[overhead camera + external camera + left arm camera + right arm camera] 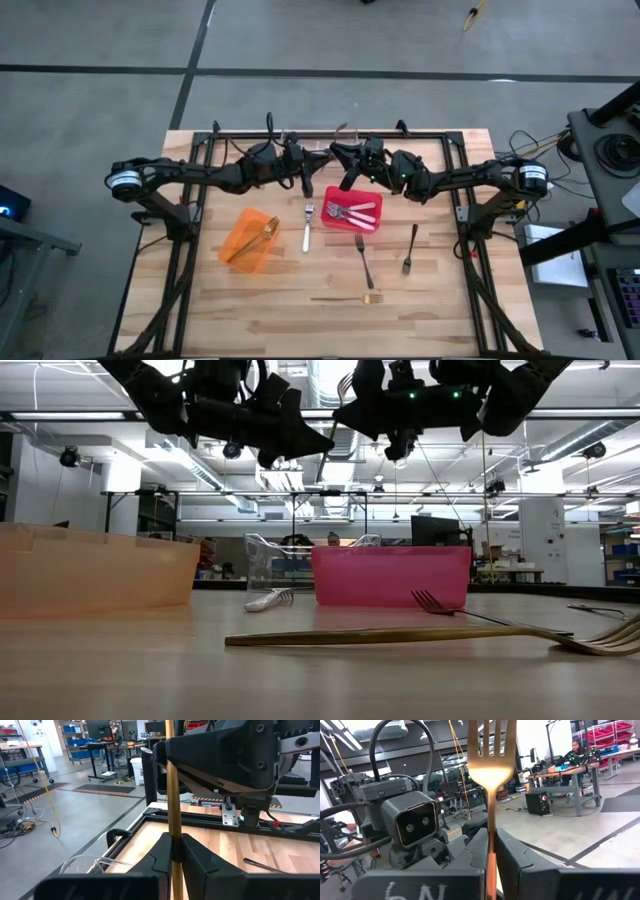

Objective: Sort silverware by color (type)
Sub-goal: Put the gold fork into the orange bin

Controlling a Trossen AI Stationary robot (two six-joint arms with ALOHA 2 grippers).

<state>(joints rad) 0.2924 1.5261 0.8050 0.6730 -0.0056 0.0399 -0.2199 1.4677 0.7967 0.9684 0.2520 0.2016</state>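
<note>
A gold fork (490, 765) stands upright in the air over the table's far middle, tines up. Both grippers meet on it: my left gripper (174, 851) is shut on its handle, and my right gripper (491, 851) is shut just below the tines. In the high view, my left gripper (303, 170) and my right gripper (349, 170) face each other. A gold fork lies in the orange bin (250, 241), and silver forks lie in the red bin (352, 209). On the table lie a silver fork (307, 229), two black forks (363, 259) (410, 249) and a gold fork (348, 298). My left gripper pinches the gold fork's handle (173, 827) between its two fingers, which lie level and across it. The fork stands upright and clear of the table. My right gripper pinches the same fork's neck (491, 822), just under the tines, between its two fingers. They lie across it, coming from the table's right.
A clear bin (282, 560) stands at the far side, beneath the arms, between the orange bin (95, 568) and the red bin (390, 572). The near half of the wooden table (260, 310) holds loose forks and part of the orange bin. Black frame rails run along the table's sides.
</note>
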